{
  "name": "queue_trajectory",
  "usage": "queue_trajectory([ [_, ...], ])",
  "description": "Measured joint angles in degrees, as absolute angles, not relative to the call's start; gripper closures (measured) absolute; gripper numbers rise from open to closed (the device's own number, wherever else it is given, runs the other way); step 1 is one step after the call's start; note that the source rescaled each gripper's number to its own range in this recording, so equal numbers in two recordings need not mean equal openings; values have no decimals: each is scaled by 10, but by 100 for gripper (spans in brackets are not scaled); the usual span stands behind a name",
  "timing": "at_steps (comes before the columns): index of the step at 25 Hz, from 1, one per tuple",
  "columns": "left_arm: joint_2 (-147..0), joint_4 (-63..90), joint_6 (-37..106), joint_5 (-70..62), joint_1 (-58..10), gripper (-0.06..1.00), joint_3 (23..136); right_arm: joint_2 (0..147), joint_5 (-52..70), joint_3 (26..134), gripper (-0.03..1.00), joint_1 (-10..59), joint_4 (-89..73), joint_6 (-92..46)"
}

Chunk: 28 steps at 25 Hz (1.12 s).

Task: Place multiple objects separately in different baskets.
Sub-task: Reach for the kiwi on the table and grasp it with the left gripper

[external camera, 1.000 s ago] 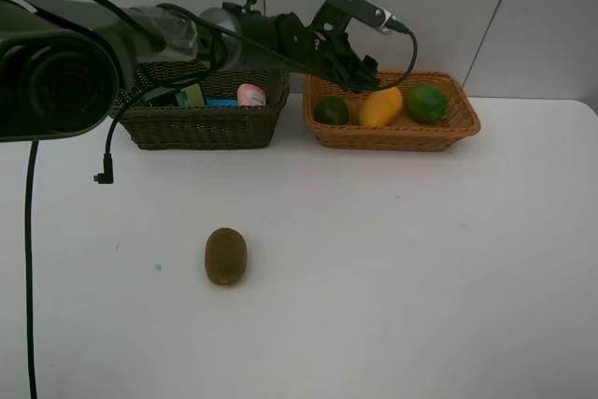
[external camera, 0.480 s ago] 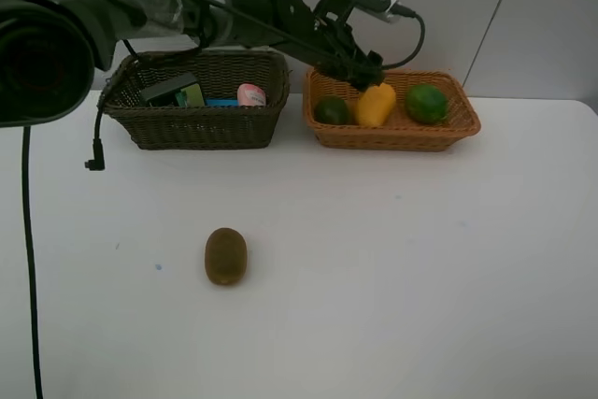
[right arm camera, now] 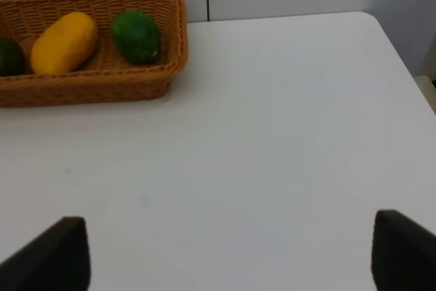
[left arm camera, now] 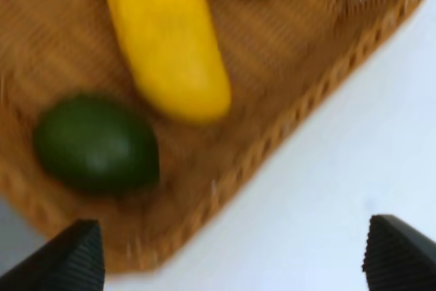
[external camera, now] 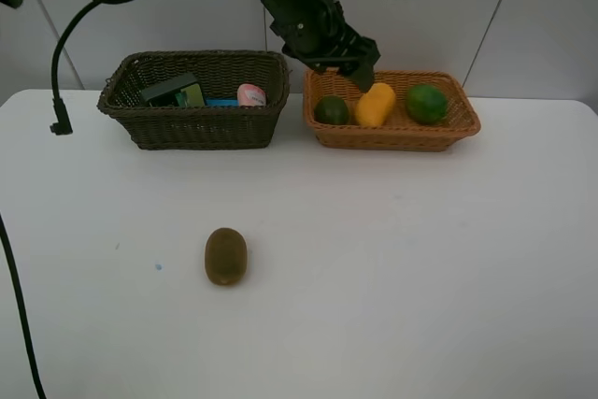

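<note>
Left gripper (external camera: 360,70) spread wide, empty, above orange-tan basket (external camera: 448,134) at table's far edge; right gripper (right arm camera: 225,253) spread, empty; kiwi (external camera: 226,255) nearer front edge.

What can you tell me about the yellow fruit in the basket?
The mango is smooth, plain yellow and long with rounded ends. It lies on its side, slanted, in the middle of the shallow orange woven basket, between a dark green fruit and a brighter green fruit. It rests on the basket's floor and sits very close to the dark fruit. The left tool hangs open just above it, not touching.
</note>
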<state>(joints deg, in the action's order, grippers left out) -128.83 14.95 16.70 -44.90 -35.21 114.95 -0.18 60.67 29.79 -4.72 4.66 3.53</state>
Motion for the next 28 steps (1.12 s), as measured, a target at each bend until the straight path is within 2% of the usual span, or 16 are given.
queue_trajectory([
  [9,-1266,109,18,-684,-352,-5,1150,-2,607,298,-3,-47,47,35],
  [20,-1205,63,-56,-687,-373,-5,1092,-2,607,298,-3,-47,47,35],
  [28,-1123,50,-136,-687,-384,-5,972,-2,607,298,-3,-47,47,35],
])
